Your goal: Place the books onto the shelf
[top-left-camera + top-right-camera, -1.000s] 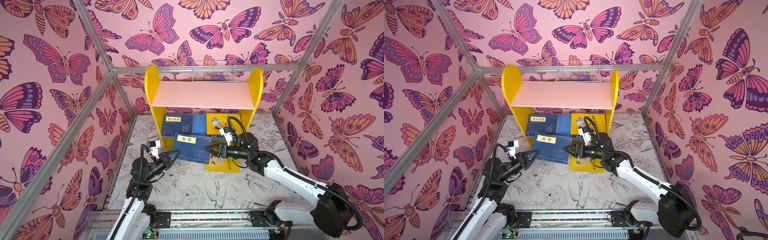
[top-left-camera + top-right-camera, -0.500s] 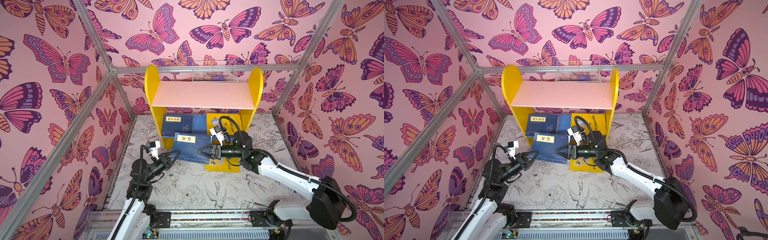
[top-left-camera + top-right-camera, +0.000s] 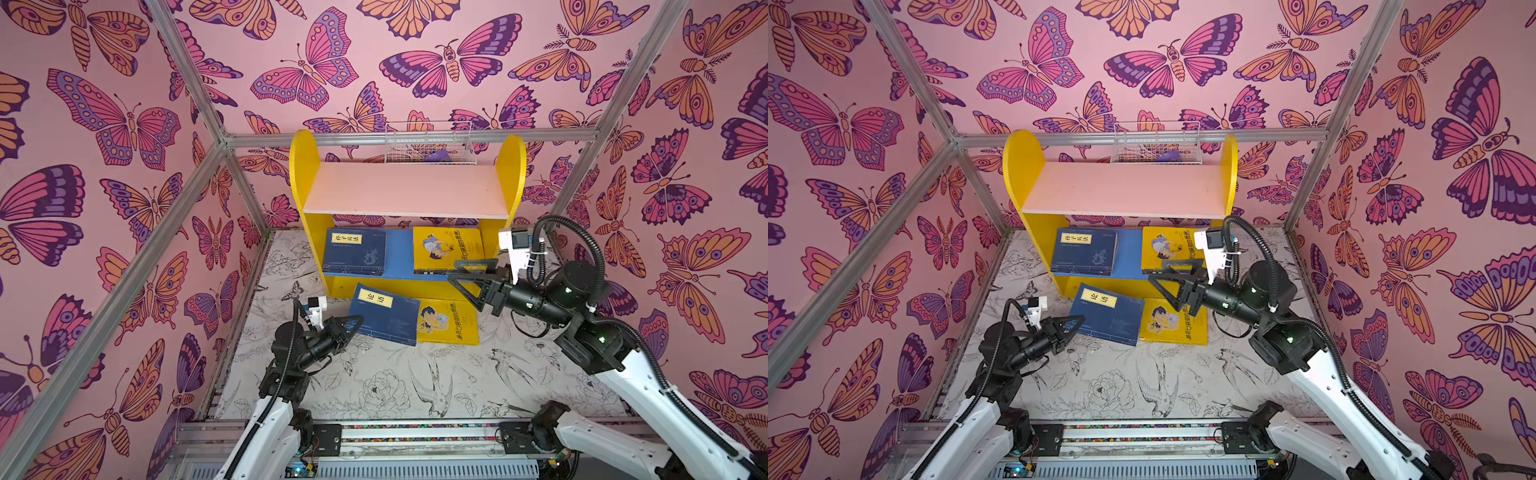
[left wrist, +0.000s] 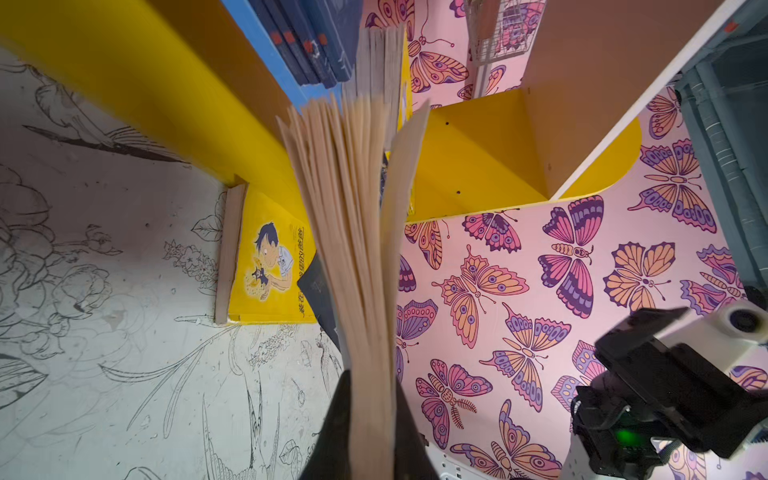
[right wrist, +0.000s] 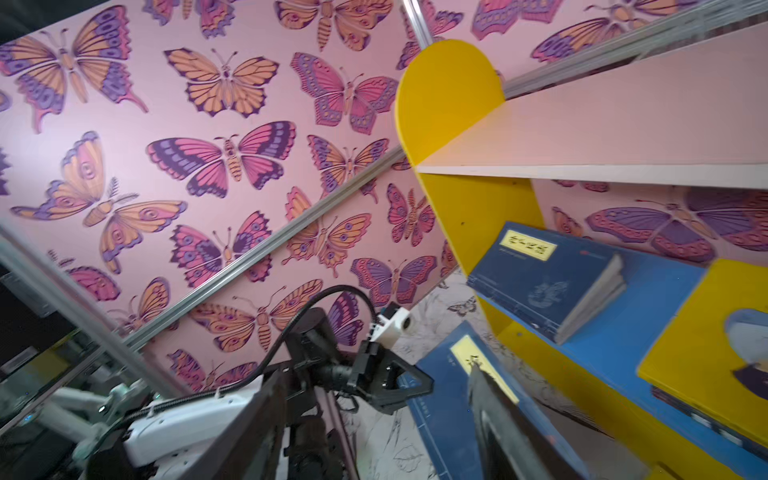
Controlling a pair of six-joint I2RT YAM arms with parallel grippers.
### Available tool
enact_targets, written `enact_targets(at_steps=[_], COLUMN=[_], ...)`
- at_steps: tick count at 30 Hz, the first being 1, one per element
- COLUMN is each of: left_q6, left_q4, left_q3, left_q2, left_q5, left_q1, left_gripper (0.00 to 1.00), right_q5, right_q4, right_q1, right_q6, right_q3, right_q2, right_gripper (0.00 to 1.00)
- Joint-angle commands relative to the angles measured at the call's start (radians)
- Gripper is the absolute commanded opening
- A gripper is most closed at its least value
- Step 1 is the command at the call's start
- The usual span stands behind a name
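Shows butterfly walls round a bird-sketched mat, shelf at twelve o'clock, left gripper clamping navy book, right gripper agape.

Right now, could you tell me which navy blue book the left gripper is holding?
The navy book on the floor before the shelf; the left gripper clamps its corner. The other navy books lie on the blue lower board.

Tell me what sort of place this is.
Probably a robot test cell dressed as a child's room: butterfly-print panels in an aluminium frame, a left arm and right arm mounted on a base rail, and a small yellow bookshelf holding books.
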Motion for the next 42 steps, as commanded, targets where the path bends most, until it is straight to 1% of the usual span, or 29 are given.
enact_targets(at_steps=[1,4,7,11,13,14,16,19,24,26,28,30,33,35,37,38,40,41,42], left_q6=[-0.006,-0.062,-0.15,-0.244,-0.27,-0.279,-0.284,-0.281,-0.278,-0.275,-0.268,-0.256,-0.222,-0.188,-0.138,-0.116,-0.053,-0.025,0.006], left_q4=[0.137,0.256,0.441,0.632,0.69,0.71,0.732,0.752,0.782,0.778,0.764,0.747,0.69,0.628,0.533,0.487,0.346,0.26,0.175], left_q3=[0.021,0.013,-0.008,0.009,0.031,0.042,0.059,0.063,0.06,0.059,0.061,0.055,0.052,0.046,0.043,0.042,0.048,0.053,0.063], left_q2=[-0.019,-0.001,0.037,0.121,0.161,0.179,0.198,0.202,0.196,0.194,0.189,0.18,0.163,0.143,0.115,0.1,0.067,0.05,0.031], left_q5=[0.033,0.056,0.064,0.105,0.13,0.14,0.146,0.121,0.093,0.092,0.092,0.089,0.087,0.086,0.082,0.076,0.05,0.028,-0.007], left_q1=[0.0,0.0,0.0,0.001,0.0,0.0,0.0,0.001,0.001,0.001,0.0,0.0,0.001,0.0,0.0,0.001,0.001,0.0,0.0], left_gripper=[0.0,0.0,0.0,0.0,0.0,0.0,0.0,0.0,0.0,0.0,0.0,0.0,0.0,0.0,0.0,0.0,0.0,0.02,0.13], right_q5=[0.032,-0.042,-0.116,-0.162,-0.18,-0.218,-0.244,-0.297,-0.307,-0.311,-0.32,-0.326,-0.295,-0.256,-0.215,-0.194,-0.145,-0.135,-0.133], right_q4=[-0.124,-0.058,0.084,0.182,0.26,0.319,0.419,0.528,0.59,0.618,0.653,0.685,0.71,0.677,0.61,0.585,0.569,0.576,0.583], right_q1=[-0.014,-0.016,-0.021,-0.021,-0.021,-0.021,-0.021,-0.014,0.017,0.024,0.035,0.041,0.04,0.041,0.041,0.04,0.041,0.041,0.041], right_q6=[0.013,0.081,0.186,0.272,0.318,0.351,0.414,0.479,0.496,0.506,0.522,0.54,0.558,0.532,0.488,0.472,0.447,0.441,0.429], right_q3=[-0.077,-0.155,-0.239,-0.301,-0.332,-0.351,-0.378,-0.393,-0.39,-0.38,-0.363,-0.349,-0.354,-0.352,-0.337,-0.33,-0.313,-0.304,-0.291], right_q2=[0.06,0.077,0.089,0.115,0.127,0.135,0.155,0.198,0.243,0.264,0.29,0.311,0.306,0.28,0.25,0.241,0.241,0.248,0.263], right_gripper=[0.71,0.71,0.72,0.76,0.77,0.77,0.77,0.77,0.76,0.74,0.66,0.51,0.28,0.19,0.04,0.0,0.0,0.0,0.0])
